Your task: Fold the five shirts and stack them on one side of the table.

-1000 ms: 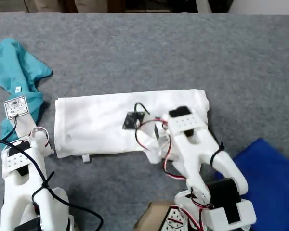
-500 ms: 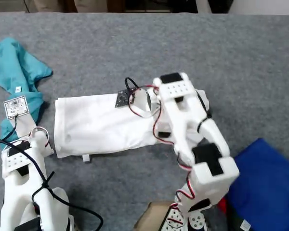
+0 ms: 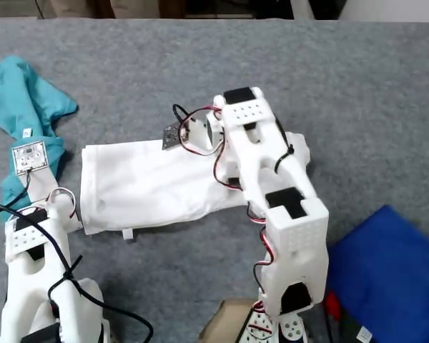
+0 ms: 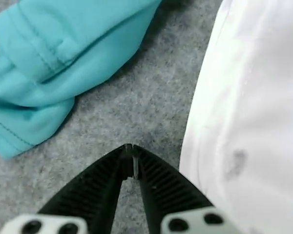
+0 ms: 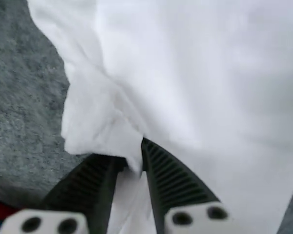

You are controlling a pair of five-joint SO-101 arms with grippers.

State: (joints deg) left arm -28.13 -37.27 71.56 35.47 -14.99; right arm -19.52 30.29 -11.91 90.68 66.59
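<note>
Your right arm has swung away from its base over the last second, from the near hem of the white shirt (image 3: pixel 143 186) out over its far edge, and the near corner at that end has lifted off the table (image 3: pixel 343 86) with it. The right gripper (image 5: pixel 134 153) has its jaws pinched on a bunched fold of white cloth, and the rest of the shirt spreads out ahead of the jaws. The left gripper (image 4: pixel 132 161) is pressed together on nothing. It hangs over bare grey surface, with the teal shirt (image 4: pixel 44 68) ahead to one side of its jaws and the white shirt's short edge just beside them on the other.

What the next move turns on: the white shirt's long axis runs from your left jaws across to your right jaws, and only the right end is held. My read is that you should carry that pinched end along the axis toward the left jaws, which sit near the free end and could pin it. The blue shirt (image 3: pixel 393 271) lies well behind the right jaws, beside that arm's base
</note>
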